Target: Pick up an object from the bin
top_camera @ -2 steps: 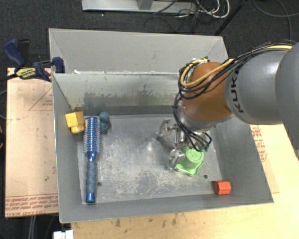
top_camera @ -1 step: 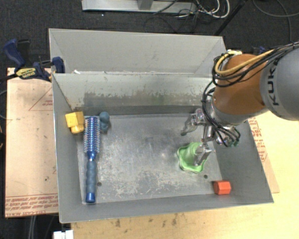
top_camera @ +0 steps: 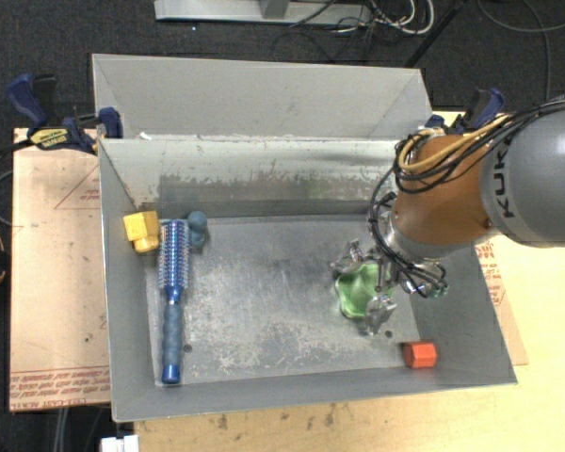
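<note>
So the biggest thing here is the grey metal bin (top_camera: 264, 328), and most of its floor is bare scuffed metal. Next is the arm (top_camera: 537, 182), coming in from 3 o'clock, with its orange wrist cover (top_camera: 443, 205) and a bundle of cables hanging over the right side of the bin. On the floor itself, the largest item is a blue hairbrush (top_camera: 172, 295) over at 9 o'clock. It lies flat along the left wall, bristle head toward 12 and handle toward 6. Then there's the claw (top_camera: 369, 295), down low at about 3 o'clock, right on top of a translucent green thing (top_camera: 354, 290). That one is lumpy, maybe soft plastic, and honestly I can't make out what it is. The claw's metal parts overlap it, and I can't tell how far open the claw is or whether it actually has a grip on the green piece. A yellow block (top_camera: 141, 231) sits at 10 o'clock in the back left corner, just beside the brush head. A small orange-red block (top_camera: 419, 354) sits alone at around 4 o'clock near the front wall, close to the claw but apart from it. Smallest is a little blue-grey blob (top_camera: 197, 226) touching the top of the brush head at 10 o'clock.
</note>
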Robot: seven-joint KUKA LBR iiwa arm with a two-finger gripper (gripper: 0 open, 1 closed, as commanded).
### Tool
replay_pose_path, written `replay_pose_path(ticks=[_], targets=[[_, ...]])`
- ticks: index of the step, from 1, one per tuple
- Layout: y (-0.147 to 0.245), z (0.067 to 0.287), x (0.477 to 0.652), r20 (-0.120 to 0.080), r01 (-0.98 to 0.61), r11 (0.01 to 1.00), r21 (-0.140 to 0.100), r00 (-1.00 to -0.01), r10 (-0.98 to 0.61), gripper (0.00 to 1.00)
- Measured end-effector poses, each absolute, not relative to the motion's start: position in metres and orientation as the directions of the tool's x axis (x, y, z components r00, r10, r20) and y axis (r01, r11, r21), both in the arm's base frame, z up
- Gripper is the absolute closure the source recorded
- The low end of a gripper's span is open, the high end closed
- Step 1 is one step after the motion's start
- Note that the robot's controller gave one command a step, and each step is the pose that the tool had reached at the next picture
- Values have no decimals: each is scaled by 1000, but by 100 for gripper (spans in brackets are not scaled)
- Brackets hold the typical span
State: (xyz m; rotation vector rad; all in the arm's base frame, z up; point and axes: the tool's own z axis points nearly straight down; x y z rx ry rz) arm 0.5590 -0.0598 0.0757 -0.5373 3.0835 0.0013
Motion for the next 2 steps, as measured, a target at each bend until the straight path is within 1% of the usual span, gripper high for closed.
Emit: replay_pose_path(ticks=[1, 2], targets=[[-61, 77, 560, -10, -339, 941, -5, -941, -339, 100], [-117, 276, 532, -8, -578, 816, -8, -816, -578, 100]])
